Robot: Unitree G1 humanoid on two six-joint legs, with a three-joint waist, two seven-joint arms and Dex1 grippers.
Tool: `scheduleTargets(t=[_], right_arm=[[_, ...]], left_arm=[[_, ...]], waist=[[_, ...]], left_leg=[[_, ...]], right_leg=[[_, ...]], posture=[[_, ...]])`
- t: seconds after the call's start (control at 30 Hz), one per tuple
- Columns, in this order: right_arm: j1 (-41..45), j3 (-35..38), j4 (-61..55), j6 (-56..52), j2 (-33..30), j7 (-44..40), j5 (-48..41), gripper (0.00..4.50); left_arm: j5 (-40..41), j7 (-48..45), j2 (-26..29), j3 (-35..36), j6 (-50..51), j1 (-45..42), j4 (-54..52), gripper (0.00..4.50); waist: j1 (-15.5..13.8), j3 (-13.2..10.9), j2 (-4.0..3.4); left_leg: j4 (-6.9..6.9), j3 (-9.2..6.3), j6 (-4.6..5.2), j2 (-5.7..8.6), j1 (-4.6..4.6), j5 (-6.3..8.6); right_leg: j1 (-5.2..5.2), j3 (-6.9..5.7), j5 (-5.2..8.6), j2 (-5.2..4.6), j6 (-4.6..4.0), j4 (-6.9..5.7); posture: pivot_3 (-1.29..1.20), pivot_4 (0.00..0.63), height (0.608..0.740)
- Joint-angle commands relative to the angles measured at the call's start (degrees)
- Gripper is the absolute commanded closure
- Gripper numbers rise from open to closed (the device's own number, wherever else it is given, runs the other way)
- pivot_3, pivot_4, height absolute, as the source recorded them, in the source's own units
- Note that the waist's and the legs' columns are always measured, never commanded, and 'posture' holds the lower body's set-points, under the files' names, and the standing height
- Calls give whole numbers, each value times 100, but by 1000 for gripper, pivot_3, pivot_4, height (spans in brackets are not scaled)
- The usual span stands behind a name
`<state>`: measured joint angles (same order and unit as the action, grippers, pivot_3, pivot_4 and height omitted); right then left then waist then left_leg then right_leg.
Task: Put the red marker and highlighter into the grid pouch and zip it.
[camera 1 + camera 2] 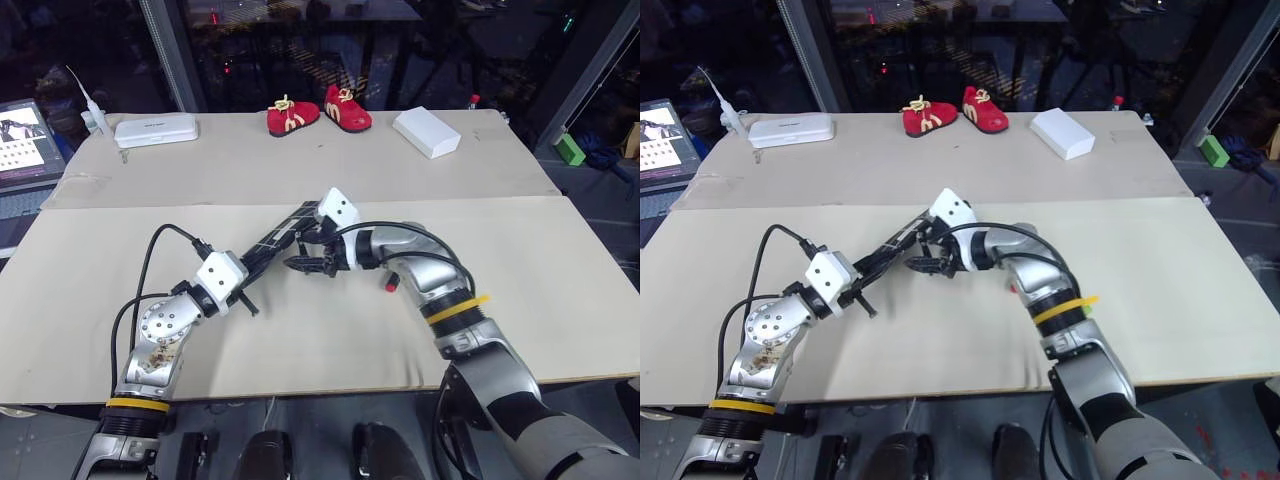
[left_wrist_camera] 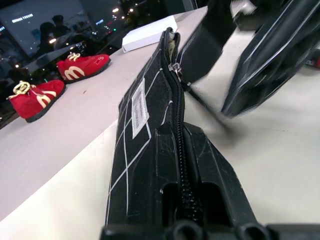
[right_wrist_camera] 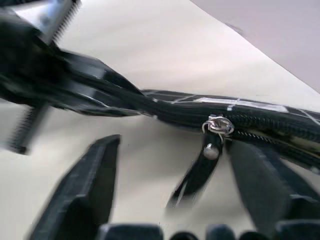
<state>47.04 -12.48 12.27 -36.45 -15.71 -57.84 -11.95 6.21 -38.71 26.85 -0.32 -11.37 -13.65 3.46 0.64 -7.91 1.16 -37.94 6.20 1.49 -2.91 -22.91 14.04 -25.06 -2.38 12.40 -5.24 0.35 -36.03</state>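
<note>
Left gripper [image 2: 192, 200] is clamped on one end of the grid pouch [image 2: 145, 135], which is held edge-up above the table [image 1: 520, 290]; right gripper [image 3: 175, 200] is spread wide just beside the zipper slider [image 3: 218, 125], nothing gripped

Left arm extends forward and toward the right, its left gripper [image 1: 262, 258] level, fingers closed on one end of the grid pouch [image 2: 150, 125]. Right arm bends at the elbow and reaches leftward, wrist angled slightly down. Right gripper [image 3: 170, 165] has its fingers spread apart, the zipper pull hanging between them.
</note>
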Motion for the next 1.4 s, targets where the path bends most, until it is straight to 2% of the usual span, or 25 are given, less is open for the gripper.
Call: scheduleTargets(t=[0.03, 0.17, 0.23, 0.33, 0.5, 0.67, 1.13, 1.27, 1.3, 1.33, 1.4], right_arm=[[-546, 381, -1270, -613, -758, -433, -576, 719], [-998, 832, -1917, -538, -1585, -365, -678, 719], [-1023, 1159, -1801, -312, -1915, 57, -415, 719], [-1035, 1533, -1584, -277, -2200, 576, -246, 719], [-1728, 1822, -1636, -456, -2634, 1043, -65, 719], [-2250, 1744, -1651, -608, -2691, 1383, 47, 719], [-2730, 1461, -809, -325, -2365, 1779, 188, 719], [-2777, 1380, -614, -261, -2354, 1824, 279, 719], [-2777, 1392, -573, -214, -2360, 1832, 289, 1226], [-2776, 1404, -548, -179, -2364, 1834, 288, 1431], [-2748, 1473, -487, -139, -2357, 1875, 259, 2133]], left_arm=[[101, -5, 20, 60, -31, 4, -206, 4500], [189, -77, 25, 65, -20, 45, -267, 4500], [214, -113, 52, 80, -26, 108, -315, 4500], [247, -154, 81, 117, -30, 191, -371, 4500], [359, -254, 118, 144, -21, 363, -512, 4500], [395, -377, 174, 88, -50, 458, -547, 4500], [392, -492, 150, 112, -103, 268, -364, 4500], [396, -514, 152, 118, -131, 235, -316, 4500], [396, -521, 154, 118, -136, 229, -309, 4500], [396, -526, 155, 119, -140, 224, -304, 4500], [396, -536, 154, 124, -147, 211, -287, 4500]], waist=[[-21, 0, 0], [-46, -1, 1], [2, -1, 2], [16, -1, 2], [-9, -1, 4], [-7, -1, 5], [-10, -1, 6], [1, -1, 7], [1, -1, 8], [2, 2, 11], [1, 7, 20]], left_leg=[[0, 0, 1, 1, 0, 0], [-1, -1, 4, 6, -1, 2], [-1, 3, 4, 5, 8, 2], [-1, 4, 4, 3, 14, 2], [0, 5, 4, 4, 6, 2], [-1, 8, 4, 8, 9, 2], [-1, 5, 5, 8, 21, 2], [0, 3, 10, 6, 67, 7], [0, 2, 11, 6, 72, 8], [0, 2, 11, 6, 74, 8], [0, 1, 11, 6, 79, 7]], right_leg=[[1, -1, 0, -2, 0, 3], [0, 2, 0, -4, 1, 12], [2, 8, 0, 0, 1, 6], [3, 9, 0, 3, 1, 3], [2, 8, 1, 3, 2, 11], [6, 14, 0, -1, 3, 12], [21, 15, 1, 2, 5, 16], [75, 11, 5, 4, 10, 26], [81, 11, 6, 2, 11, 27], [82, 12, 6, 2, 11, 28], [89, 13, 6, 1, 11, 28]], posture=[[0, 150, 740], [0, 150, 740], [0, 150, 740], [0, 150, 740], [0, 150, 740], [0, 150, 740], [0, 150, 740], [0, 150, 740], [0, 150, 740], [0, 150, 740], [0, 150, 740]])
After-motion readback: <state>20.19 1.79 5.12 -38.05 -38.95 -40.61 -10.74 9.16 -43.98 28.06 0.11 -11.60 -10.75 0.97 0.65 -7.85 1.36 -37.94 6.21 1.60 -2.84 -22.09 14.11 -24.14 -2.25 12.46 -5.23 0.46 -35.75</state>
